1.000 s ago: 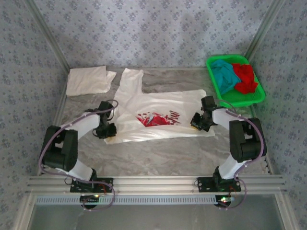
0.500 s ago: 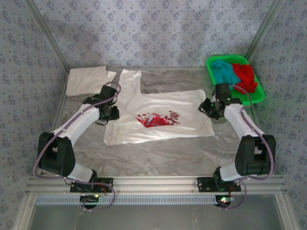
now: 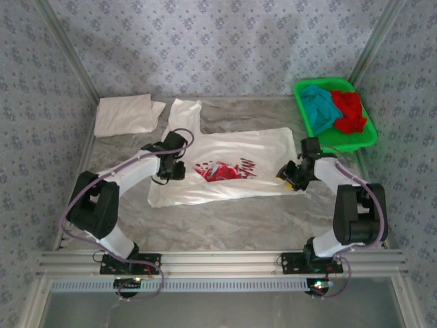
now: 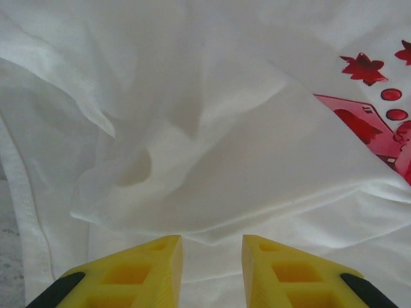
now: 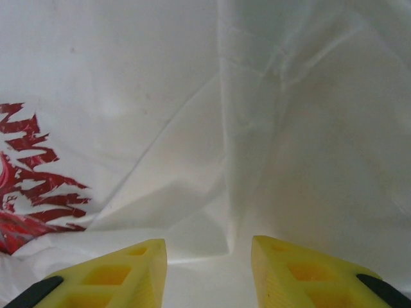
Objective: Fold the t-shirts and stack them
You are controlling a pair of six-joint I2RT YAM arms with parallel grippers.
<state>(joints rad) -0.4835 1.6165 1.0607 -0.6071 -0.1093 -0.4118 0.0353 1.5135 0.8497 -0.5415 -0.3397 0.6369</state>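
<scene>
Jaws moved inward, printed t-shirt (image 3: pixel 235 147) lying left-right (sleeve (image 3: pixel 186 113) pointing away)

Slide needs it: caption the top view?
Left claw and right claw open over the printed t-shirt; folded white tee and green basket behind.

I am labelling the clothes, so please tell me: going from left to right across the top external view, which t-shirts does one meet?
Folded white t-shirt → spread white t-shirt with the red print → teal t-shirt → red t-shirt.
</scene>
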